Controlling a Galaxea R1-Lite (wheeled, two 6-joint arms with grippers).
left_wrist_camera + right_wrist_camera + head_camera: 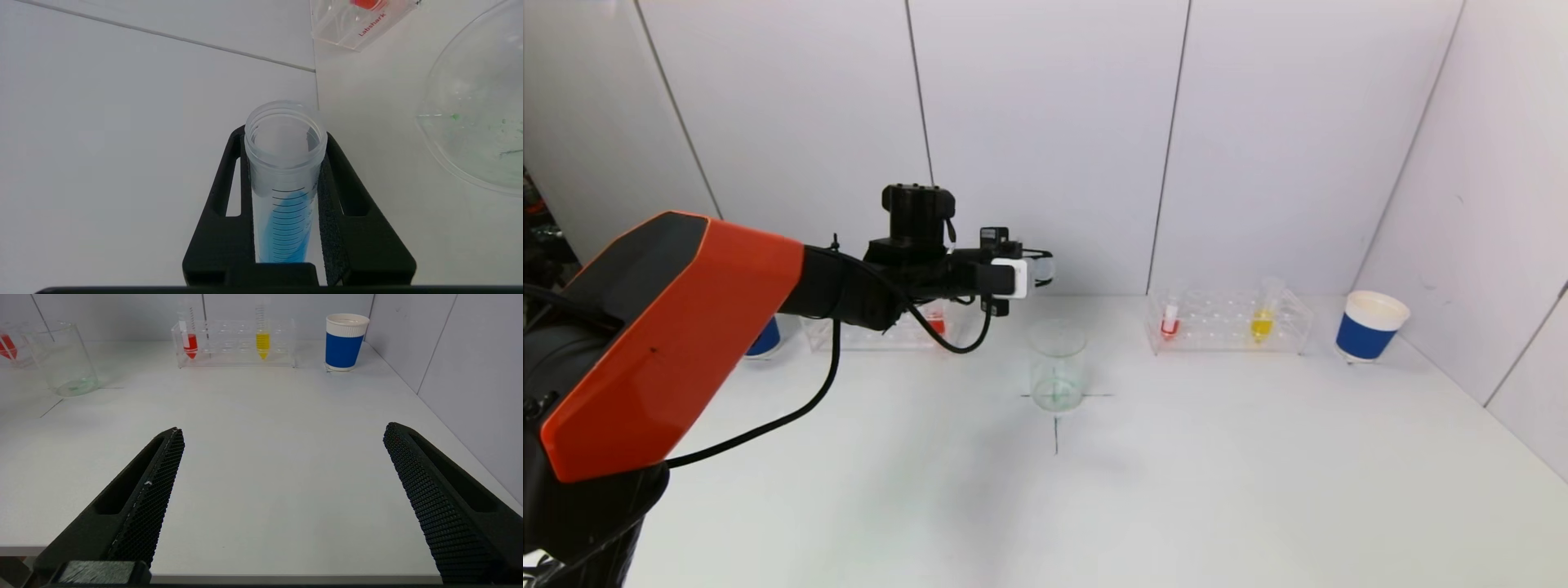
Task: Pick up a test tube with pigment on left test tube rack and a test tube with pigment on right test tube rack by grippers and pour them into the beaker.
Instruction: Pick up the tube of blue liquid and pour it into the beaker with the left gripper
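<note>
My left gripper is shut on a clear test tube with blue pigment, held roughly on its side above and just left of the glass beaker. The tube's open mouth points toward the beaker, whose rim shows in the left wrist view. The left rack keeps a red tube. The right rack holds a red tube and a yellow tube. My right gripper is open and empty, raised at the table's near edge, out of the head view.
A blue and white paper cup stands right of the right rack. Another blue cup sits behind my left arm. Black cross marks lie under the beaker. White walls close in the back and right.
</note>
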